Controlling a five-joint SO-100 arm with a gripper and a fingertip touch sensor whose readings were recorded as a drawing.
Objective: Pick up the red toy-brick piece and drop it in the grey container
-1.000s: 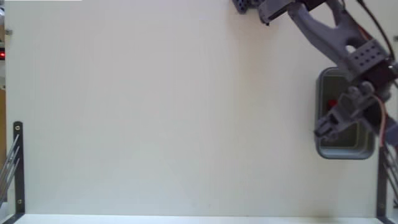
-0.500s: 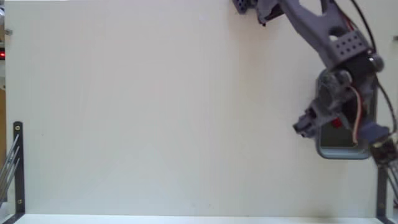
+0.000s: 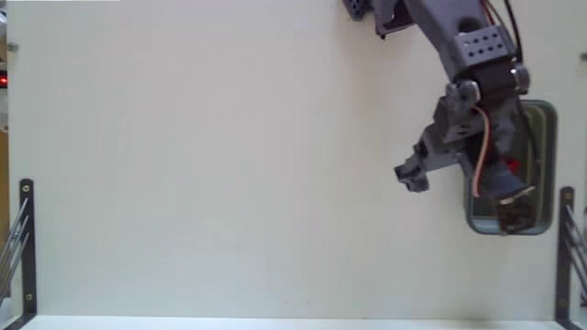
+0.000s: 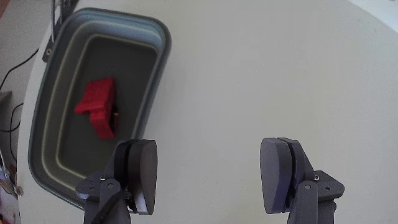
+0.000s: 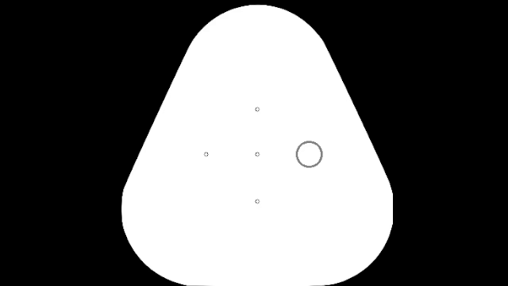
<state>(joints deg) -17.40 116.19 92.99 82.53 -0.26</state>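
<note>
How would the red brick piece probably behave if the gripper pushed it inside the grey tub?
The red brick piece looks like stiff, light plastic, so it would probably slide, not bend. Its blocky stepped shape should not roll. The grey tub wall would likely stop it.

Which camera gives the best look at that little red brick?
The wrist view: the red toy-brick piece lies in plain sight on the floor of the grey container. In the fixed view only a red speck shows, since the arm covers most of the container.

white table (image 3: 229,165) | black metal brackets (image 3: 26,247); red LED (image 3: 4,81)
</note>
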